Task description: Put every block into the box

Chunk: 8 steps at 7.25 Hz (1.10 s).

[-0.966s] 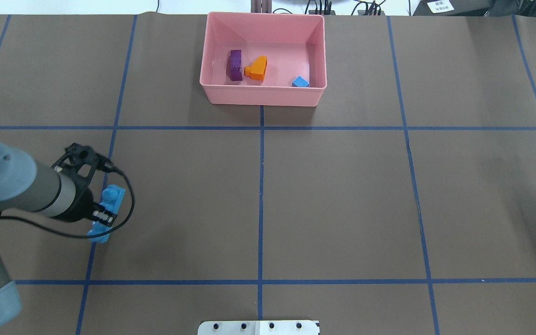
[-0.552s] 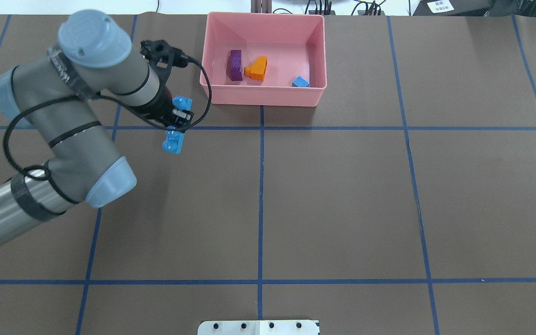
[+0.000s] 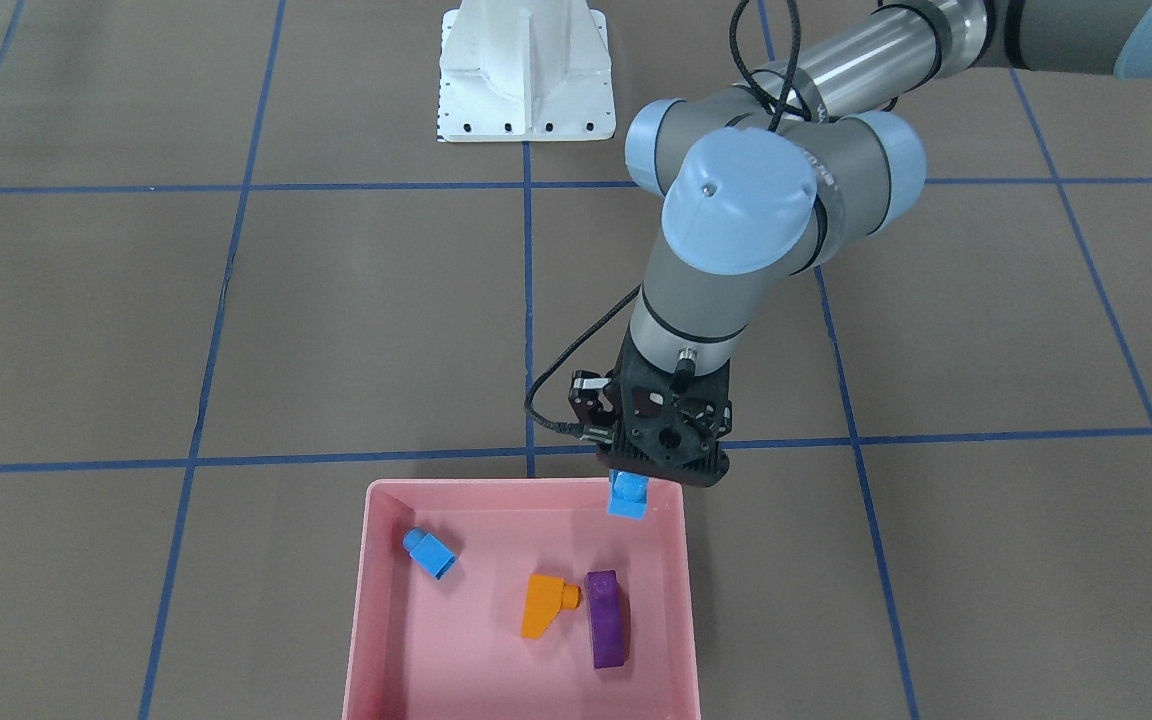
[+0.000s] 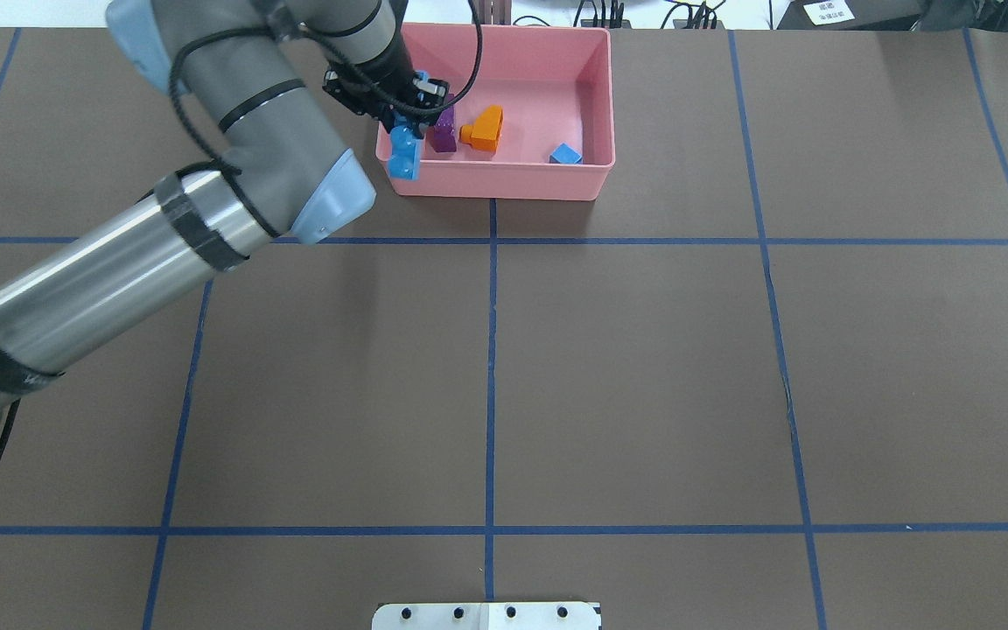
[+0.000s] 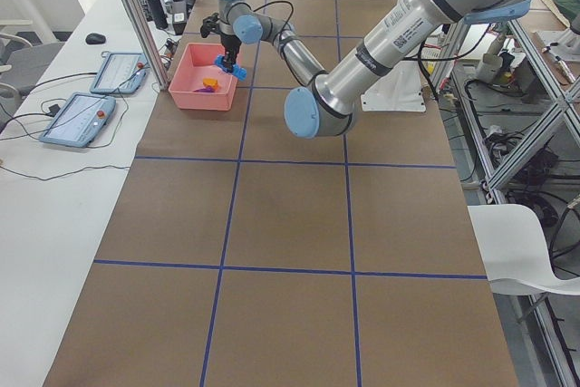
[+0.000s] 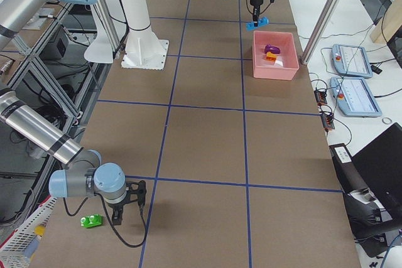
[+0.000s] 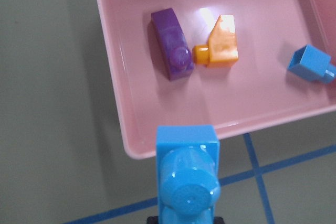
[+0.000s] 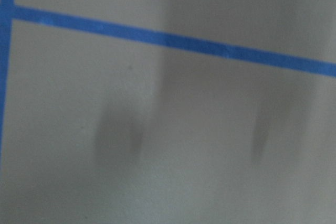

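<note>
L gripper (image 4: pixel 410 112) is clamped on the long blue block (image 4: pixel 402 154), which hangs over the near-left corner rim of the box (image 4: pixel 504 185), so I'd carry it in, far & right, short of the purple block (image 4: pixel 444 133), before letting go; R gripper (image 6: pixel 129 211): open.

The left gripper (image 3: pixel 636 472) hides from you the held middle of the long blue block (image 3: pixel 628 497); the left wrist view's bottom edge crops it too. Your right wrist view is blurred; the right view shows the right gripper (image 6: pixel 129 208) open.
</note>
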Available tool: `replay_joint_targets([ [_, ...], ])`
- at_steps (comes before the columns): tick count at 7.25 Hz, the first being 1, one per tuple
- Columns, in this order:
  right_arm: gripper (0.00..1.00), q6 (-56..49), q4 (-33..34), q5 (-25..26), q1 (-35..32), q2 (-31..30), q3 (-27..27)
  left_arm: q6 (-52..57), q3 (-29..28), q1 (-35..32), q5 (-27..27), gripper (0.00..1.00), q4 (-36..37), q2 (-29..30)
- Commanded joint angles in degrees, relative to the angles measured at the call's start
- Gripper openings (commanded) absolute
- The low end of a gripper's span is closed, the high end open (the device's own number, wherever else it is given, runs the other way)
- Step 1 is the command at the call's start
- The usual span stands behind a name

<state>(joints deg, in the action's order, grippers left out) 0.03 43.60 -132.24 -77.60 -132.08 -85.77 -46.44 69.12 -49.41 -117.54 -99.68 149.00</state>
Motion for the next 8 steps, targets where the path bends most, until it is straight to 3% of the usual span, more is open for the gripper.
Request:
replay_joint_targets([
  [1, 1.0, 0.24, -8.17, -2.4, 0.0, -0.8, 7.88, -2.34, -14.14, -1.3, 0.72, 0.0, -9.62, 6.98],
  [3, 1.0, 0.33, -8.18, -2.76, -0.09, -1.33, 9.73, -5.67, -22.85, -1.04, 5.8, 0.0, -18.4, 9.99],
  [4, 1.0, -0.2, -8.27, -2.59, -0.26, -2.03, 9.92, -5.77, -27.24, -1.04, 7.22, 0.09, -20.54, 12.69],
  [5, 1.0, -0.03, -8.88, -2.59, -0.27, -2.39, 10.1, -5.77, -29.38, -0.69, 8.63, 0.49, -22.91, 13.24],
  [6, 1.0, 0.24, -9.66, -2.67, -0.27, -2.48, 10.62, -5.77, -29.74, -0.25, 9.95, 0.97, -23.71, 13.25],
  [8, 0.97, 0.15, -9.67, -2.67, -0.27, -2.3, 11.93, -5.77, -29.66, -0.25, 10.05, 0.99, -23.72, 13.25],
])
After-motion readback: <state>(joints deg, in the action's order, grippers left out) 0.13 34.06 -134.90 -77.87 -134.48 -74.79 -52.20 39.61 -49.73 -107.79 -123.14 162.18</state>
